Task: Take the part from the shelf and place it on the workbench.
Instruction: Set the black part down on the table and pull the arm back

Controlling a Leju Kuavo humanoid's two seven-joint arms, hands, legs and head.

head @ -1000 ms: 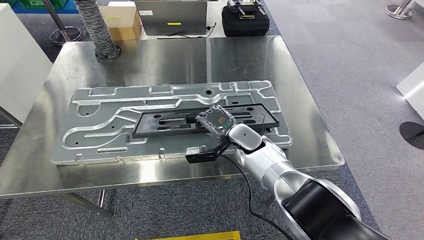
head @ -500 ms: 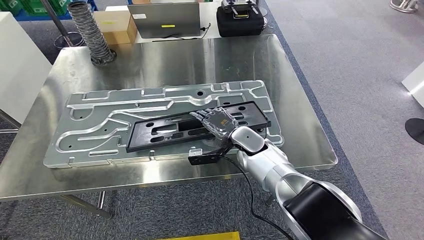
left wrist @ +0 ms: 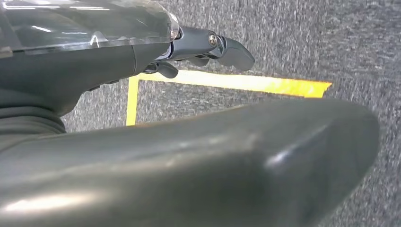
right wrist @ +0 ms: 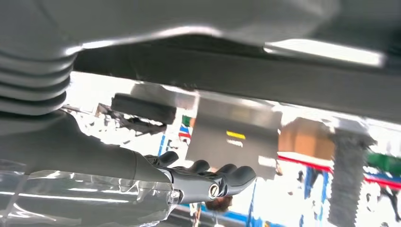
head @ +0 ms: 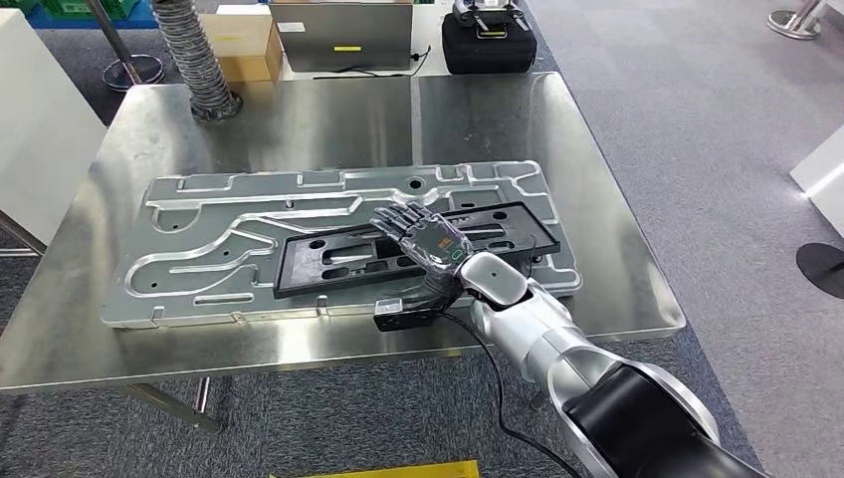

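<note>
The part, a long black plastic frame (head: 338, 261), lies flat on a big silver cast plate (head: 229, 224) on the steel workbench (head: 478, 110). My right hand (head: 428, 244) is over the frame's right half, palm down and fingers stretched out toward the left, with nothing held. Whether it touches the frame I cannot tell. In the right wrist view the same hand (right wrist: 189, 182) shows its dark fingers straight and apart. My left hand (left wrist: 142, 52) hangs over grey carpet, fingers extended and holding nothing.
At the bench's far edge stand a ribbed hose (head: 197, 60), a cardboard box (head: 244, 45), a grey laptop (head: 343, 35) and a black case (head: 488, 42). A white cabinet (head: 35, 139) is on the left. Yellow floor tape (left wrist: 236, 84) runs under the left hand.
The right hand's fingers have come up and stretched out flat over the frame; a second ago they were curled closed. The view itself shifted slightly and back.
</note>
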